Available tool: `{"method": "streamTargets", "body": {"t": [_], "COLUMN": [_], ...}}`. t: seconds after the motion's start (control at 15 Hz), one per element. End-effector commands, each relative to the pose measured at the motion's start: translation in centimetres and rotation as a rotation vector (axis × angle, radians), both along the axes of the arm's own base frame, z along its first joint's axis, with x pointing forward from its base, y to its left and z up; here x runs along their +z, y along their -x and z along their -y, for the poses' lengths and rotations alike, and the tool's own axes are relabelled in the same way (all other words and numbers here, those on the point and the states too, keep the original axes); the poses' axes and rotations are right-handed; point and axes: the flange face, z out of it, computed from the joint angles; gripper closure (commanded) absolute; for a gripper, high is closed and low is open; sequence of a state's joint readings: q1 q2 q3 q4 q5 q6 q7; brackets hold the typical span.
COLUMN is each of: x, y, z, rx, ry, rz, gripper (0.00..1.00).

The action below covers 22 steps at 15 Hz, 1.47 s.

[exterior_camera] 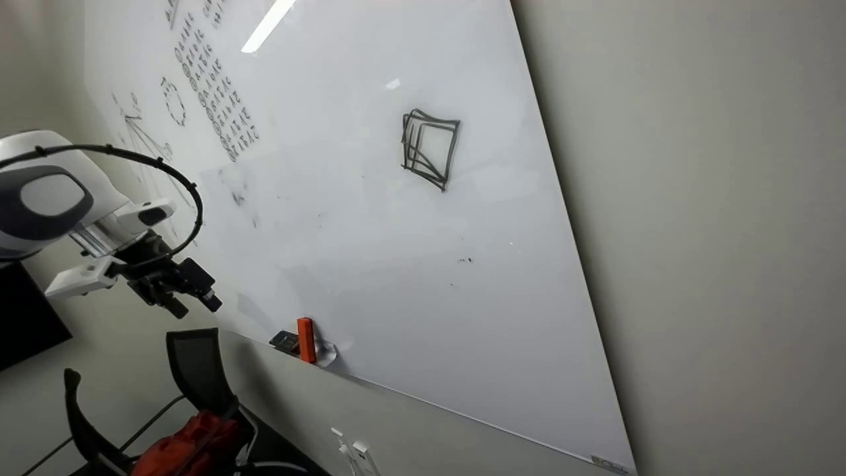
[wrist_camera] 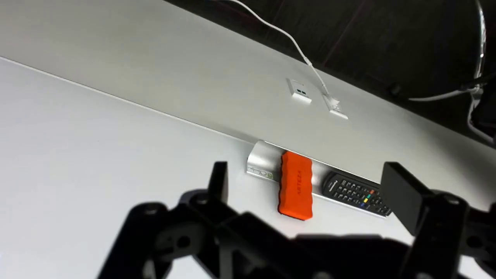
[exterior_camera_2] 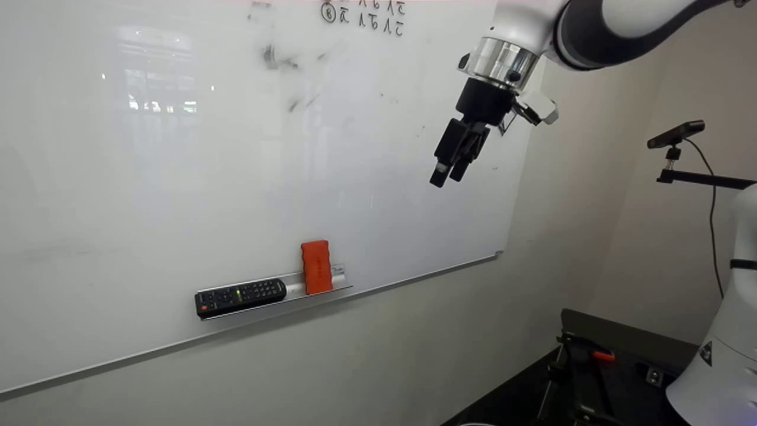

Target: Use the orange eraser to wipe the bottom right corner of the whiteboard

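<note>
The orange eraser (exterior_camera: pixel 306 340) stands on end in a small silver tray, its dark side toward the whiteboard (exterior_camera: pixel 502 344). It also shows in an exterior view (exterior_camera_2: pixel 317 267) and in the wrist view (wrist_camera: pixel 296 186). The whiteboard also shows in an exterior view (exterior_camera_2: pixel 148 195) and carries dark marker writing. Its bottom right corner bears a small label (exterior_camera: pixel 609 465). My gripper (exterior_camera: pixel 194 305) is open and empty in the air, above and apart from the eraser, also in an exterior view (exterior_camera_2: pixel 447 176). In the wrist view the eraser appears between the two spread fingers.
The silver tray (wrist_camera: pixel 263 159) is fixed at the board's lower edge. A black remote control (exterior_camera_2: pixel 242 297) lies in it beside the eraser. A black chair (exterior_camera: pixel 198 363) with red cloth stands below. Wall sockets (wrist_camera: pixel 298 91) with a white cable sit under the board.
</note>
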State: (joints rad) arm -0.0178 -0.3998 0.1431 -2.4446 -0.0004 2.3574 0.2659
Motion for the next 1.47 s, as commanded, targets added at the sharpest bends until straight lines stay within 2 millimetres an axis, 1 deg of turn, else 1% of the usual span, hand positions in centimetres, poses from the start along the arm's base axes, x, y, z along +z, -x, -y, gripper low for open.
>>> {"method": "streamTargets", "body": {"t": [0.0,0.07,0.13,0.2,0.4,0.53,0.67,0.87,1.0,1.2,1.4], "x": [-2.5,-1.8,-2.6,-2.8,-2.5,-3.1,-4.0,-6.0,-7.3,-9.3,-11.1], "y": [-2.2,-1.1,-1.3,-1.3,-1.3,-2.1,-3.1,-4.0,-4.4,-5.0,-5.8], "z": [-2.1,-1.3,-1.6,-1.7,-1.3,-2.6,-4.8,-8.3,-9.9,-10.7,-10.5], "rx": [-0.039,-0.018,-0.018,-0.018,-0.023,-0.048,-0.071,-0.115,-0.147,-0.19,-0.233], "ry": [0.013,0.005,0.005,0.005,0.004,0.031,0.05,0.045,0.032,0.017,0.036], "rz": [0.006,0.003,-0.01,-0.015,-0.007,0.029,0.085,0.159,0.199,0.259,0.32], "gripper": [0.0,0.0,0.0,0.0,0.0,0.0,0.0,0.0,0.0,0.0,0.0]}}
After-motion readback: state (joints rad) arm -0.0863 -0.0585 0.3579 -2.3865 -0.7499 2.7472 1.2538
